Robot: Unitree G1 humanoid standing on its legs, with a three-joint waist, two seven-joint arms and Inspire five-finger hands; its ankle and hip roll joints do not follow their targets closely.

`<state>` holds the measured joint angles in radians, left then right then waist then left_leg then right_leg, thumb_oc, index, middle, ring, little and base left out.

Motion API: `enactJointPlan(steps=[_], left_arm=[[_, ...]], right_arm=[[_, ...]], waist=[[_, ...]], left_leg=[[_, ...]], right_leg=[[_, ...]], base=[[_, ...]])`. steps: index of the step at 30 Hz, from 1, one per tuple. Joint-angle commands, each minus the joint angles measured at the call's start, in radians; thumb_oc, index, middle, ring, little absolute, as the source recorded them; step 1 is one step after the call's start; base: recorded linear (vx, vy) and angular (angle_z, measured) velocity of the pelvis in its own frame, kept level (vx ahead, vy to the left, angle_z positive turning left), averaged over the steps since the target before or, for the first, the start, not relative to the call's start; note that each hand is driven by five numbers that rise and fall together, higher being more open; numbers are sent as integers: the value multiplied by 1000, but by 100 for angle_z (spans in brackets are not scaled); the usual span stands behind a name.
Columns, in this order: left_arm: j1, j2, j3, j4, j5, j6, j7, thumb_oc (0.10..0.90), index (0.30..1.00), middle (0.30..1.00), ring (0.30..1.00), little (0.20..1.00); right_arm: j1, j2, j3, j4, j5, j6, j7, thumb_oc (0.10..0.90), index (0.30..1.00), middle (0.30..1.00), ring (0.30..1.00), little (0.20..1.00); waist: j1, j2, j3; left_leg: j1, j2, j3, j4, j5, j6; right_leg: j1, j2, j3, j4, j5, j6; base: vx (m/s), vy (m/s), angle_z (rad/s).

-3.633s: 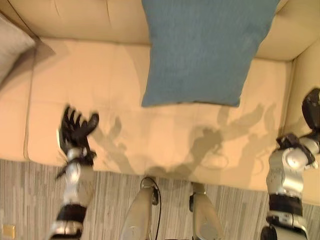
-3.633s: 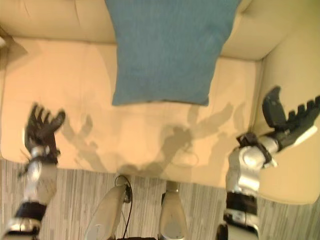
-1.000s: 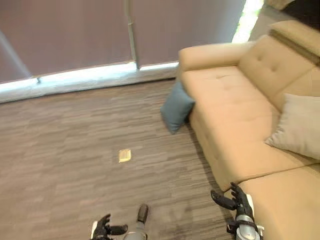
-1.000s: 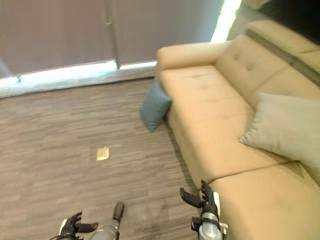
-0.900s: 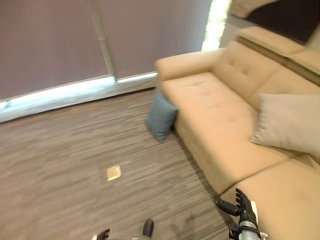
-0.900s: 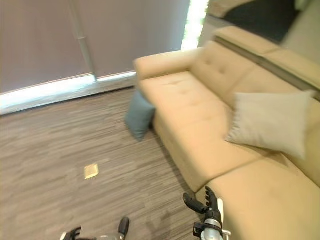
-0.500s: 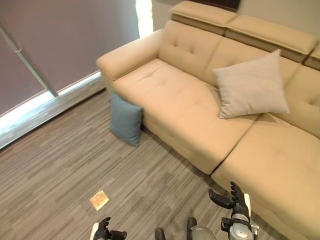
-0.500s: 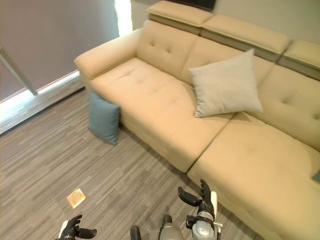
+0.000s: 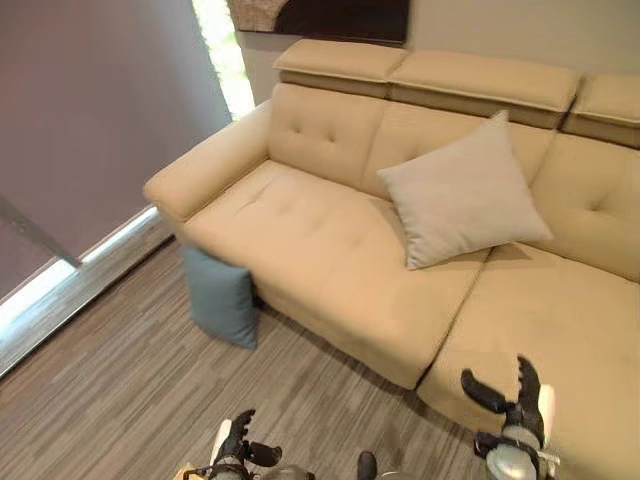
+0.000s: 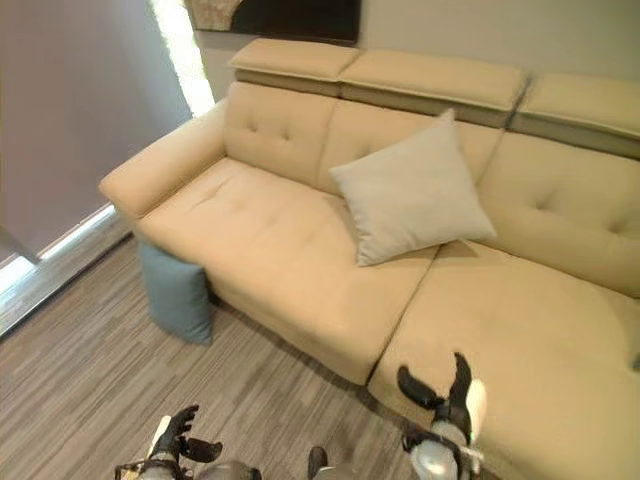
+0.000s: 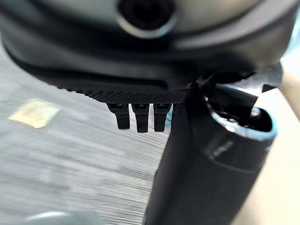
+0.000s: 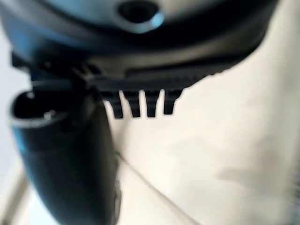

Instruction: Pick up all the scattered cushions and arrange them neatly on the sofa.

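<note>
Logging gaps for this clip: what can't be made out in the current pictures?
- Blue cushion: its far side is hidden by the cushion itself in the eye views; whether it leans on or merely stands beside it is unclear.
- Dark wall picture: cut off by the top edge.
- Left robot hand: small, at the bottom edge.
- Right robot hand: wrist view blurred.

You're looking down at a grey-brown striped floor (image 9: 120, 390) running out from the seating toward a purple-grey wall (image 9: 90, 110). A bright strip (image 9: 55, 285) runs along that wall's base (a lit gap, by the look of it). Up top, a dark framed picture (image 9: 330, 18) hangs on the beige wall (image 9: 530, 30). A small tan patch (image 11: 33, 113) lies on the floor.
</note>
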<state>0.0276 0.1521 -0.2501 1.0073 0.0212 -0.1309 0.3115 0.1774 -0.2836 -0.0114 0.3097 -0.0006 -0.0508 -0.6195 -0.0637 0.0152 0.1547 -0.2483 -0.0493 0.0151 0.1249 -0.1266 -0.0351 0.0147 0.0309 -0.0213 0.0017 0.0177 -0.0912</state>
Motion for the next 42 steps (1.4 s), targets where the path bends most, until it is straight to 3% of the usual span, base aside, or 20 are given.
enactJointPlan(steps=[1,3,6,10,11,12,13,16,18,22,27,31,33,34,36,38,39,42], left_arm=[[-30,11,-44,25,26,-25,50,800,900,900,900,900],[-23,5,-15,69,7,-18,49,800,900,900,900,900],[-14,-2,4,94,-12,-19,51,800,900,900,900,900],[21,-6,19,130,11,-14,45,800,900,900,900,900],[34,-3,31,143,16,-8,44,800,900,900,900,900],[33,-4,32,143,16,-8,44,800,900,900,900,900],[44,6,49,168,25,6,43,800,900,900,900,900],[59,1,64,197,45,15,38,800,900,900,900,900],[56,3,51,193,73,17,42,800,900,900,900,900],[39,13,28,144,88,-10,55,800,900,900,900,900],[19,15,11,54,15,-42,36,800,900,900,900,900],[-15,19,-16,-64,-56,-64,29,800,900,900,900,900],[-32,41,-58,-142,-34,-70,35,800,900,900,900,900],[-44,53,-75,-170,-26,-70,33,800,900,900,900,900],[-54,68,-74,-196,-31,-76,31,800,900,900,900,900],[-73,73,-50,-206,-43,-79,28,800,900,900,900,900],[-96,95,-50,-230,-49,-90,34,800,900,900,900,900],[-148,132,-51,-267,-101,-109,37,800,900,900,900,900]], right_arm=[[-20,-57,5,-62,-61,-33,-56,800,900,900,900,900],[-10,-53,15,-70,-79,-30,-54,800,900,900,900,900],[6,-53,18,-54,-80,-15,-38,800,900,900,900,900],[7,-57,57,-42,-152,20,-15,800,900,900,900,900],[-2,-55,71,-45,-181,24,-11,800,900,900,900,900],[-3,-55,71,-46,-181,25,-11,800,900,900,900,900],[-19,-40,86,-41,-172,33,-6,800,900,900,900,900],[-1,-36,89,-56,-180,38,6,800,900,900,900,900],[22,-39,83,-62,-194,42,6,800,900,900,900,900],[65,-47,70,-96,-213,32,8,800,900,900,900,900],[56,-67,36,-133,-195,-4,7,800,900,900,900,900],[-28,-112,-17,-129,-184,-28,-29,800,900,900,900,900],[-127,-148,-68,-76,-201,-14,-117,800,900,900,900,900],[-179,-161,-77,-38,-196,-5,-152,800,900,900,900,900],[-226,-172,-75,-59,-206,11,-156,800,900,900,900,900],[-270,-211,-88,-104,-255,36,-128,800,900,900,900,900],[-322,-276,-94,-79,-290,59,-130,800,900,900,900,900],[-484,-361,-27,-12,-289,58,-119,800,900,900,900,900]], waist=[[33,-15,16],[33,15,-6],[26,18,-31],[42,24,-47],[47,31,-33],[49,32,-36],[52,43,-25],[53,59,-12],[32,62,-7],[16,34,-21],[12,25,-31],[20,11,-3],[67,16,-8],[80,16,-3],[81,23,-13],[88,37,-34],[94,34,-51],[111,26,-43]], left_leg=[[-29,-16,-77,-78,62,26],[55,-2,-116,-151,108,30],[96,-15,-148,-153,127,42],[168,-7,-86,-174,95,76],[211,4,-56,-175,71,93],[206,6,-54,-174,72,93],[237,27,-16,-185,47,98],[265,58,21,-193,19,90],[282,59,9,-189,8,83],[295,48,-28,-171,-20,63],[271,77,-61,-107,-37,27],[144,71,-77,77,-44,-8],[54,40,-180,-56,-10,1],[9,23,-194,-71,8,1],[42,36,-192,-141,4,6],[73,45,-195,-197,66,6],[85,46,-177,-207,82,4],[101,48,-166,-206,101,17]], right_leg=[[103,-49,47,-8,-139,103],[104,-27,89,17,-156,106],[107,-35,123,39,-164,115],[47,-78,107,207,-172,150],[-11,-126,36,344,-143,168],[-19,-124,39,347,-142,168],[-73,-194,-50,383,-103,179],[-114,-270,-145,303,-94,171],[-145,-256,-125,262,-73,179],[-71,-212,-52,120,-90,187],[-20,-176,-68,71,-111,159],[18,-188,-116,67,-146,126],[59,-176,-91,49,-175,128],[73,-175,-89,33,-176,129],[72,-171,-85,29,-180,132],[76,-164,-73,6,-164,145],[78,-169,-69,-18,-150,156],[67,-171,-42,-36,-132,166]], base=[[468,63,-92],[363,146,-91],[285,152,-103],[249,162,-72],[105,63,-90],[161,36,-73],[89,-61,-74],[135,-120,-50],[178,-141,-24],[161,-219,58],[81,-228,31],[22,-112,61],[258,-15,53],[129,-13,20],[147,51,-19],[313,181,-21],[314,188,-20],[142,110,-46]])
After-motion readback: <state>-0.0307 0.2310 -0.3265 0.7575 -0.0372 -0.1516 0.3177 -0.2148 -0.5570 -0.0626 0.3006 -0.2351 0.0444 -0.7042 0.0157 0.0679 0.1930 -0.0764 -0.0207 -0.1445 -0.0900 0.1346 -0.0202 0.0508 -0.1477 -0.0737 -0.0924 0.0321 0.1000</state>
